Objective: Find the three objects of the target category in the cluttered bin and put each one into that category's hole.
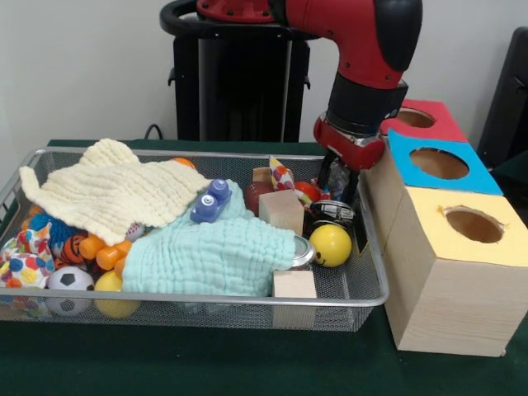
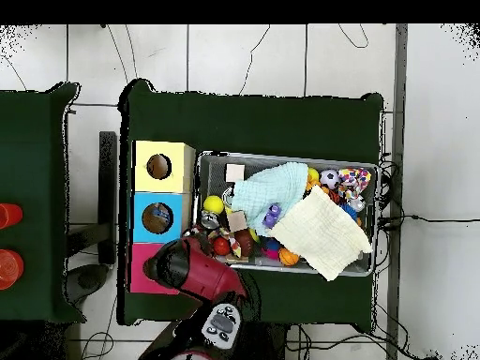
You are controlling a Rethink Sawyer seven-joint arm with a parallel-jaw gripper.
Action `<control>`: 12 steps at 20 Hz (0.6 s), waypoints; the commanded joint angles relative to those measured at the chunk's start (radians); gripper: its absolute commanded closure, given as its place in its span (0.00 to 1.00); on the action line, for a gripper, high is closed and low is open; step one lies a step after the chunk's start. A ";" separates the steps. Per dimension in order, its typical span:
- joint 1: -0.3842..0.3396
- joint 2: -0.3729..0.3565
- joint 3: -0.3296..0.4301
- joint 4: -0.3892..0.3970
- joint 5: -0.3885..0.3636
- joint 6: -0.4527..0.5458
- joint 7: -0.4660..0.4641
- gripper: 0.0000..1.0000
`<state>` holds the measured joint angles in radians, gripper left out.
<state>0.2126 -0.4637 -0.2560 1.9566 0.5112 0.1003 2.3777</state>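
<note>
Front view gives me the end effector (image 1: pixel 339 183) lowered into the wire bin (image 1: pixel 363 293) at the end nearest the wooden hole box (image 1: pixel 437 272); I cannot tell how far it is open or whether it holds anything. Just below it lies a metal tin (image 1: pixel 332 211), with the yellow ball (image 1: pixel 330 245) in front and a red ball (image 1: pixel 307 190) beside. Wooden blocks (image 1: pixel 281 209) sit near the mint cloth (image 1: pixel 210 252). Overhead view shows the yellow (image 2: pixel 158 167), blue (image 2: pixel 157 217) and pink holes alongside the bin.

Two cloths, cream (image 1: pixel 115 194) and mint (image 1: pixel 210 256), three wooden blocks (image 1: pixel 281 210) and three box holes (image 1: pixel 473 223) are being counted.
</note>
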 commanded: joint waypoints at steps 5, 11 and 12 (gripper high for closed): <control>0.070 0.019 0.111 0.057 0.147 0.276 0.364 0.00; 0.007 0.029 0.146 0.067 0.105 0.200 0.300 0.00; 0.002 0.030 0.148 0.068 0.103 0.192 0.297 0.00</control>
<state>0.2351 -0.4630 -0.2768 1.9678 0.6046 0.1709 2.5411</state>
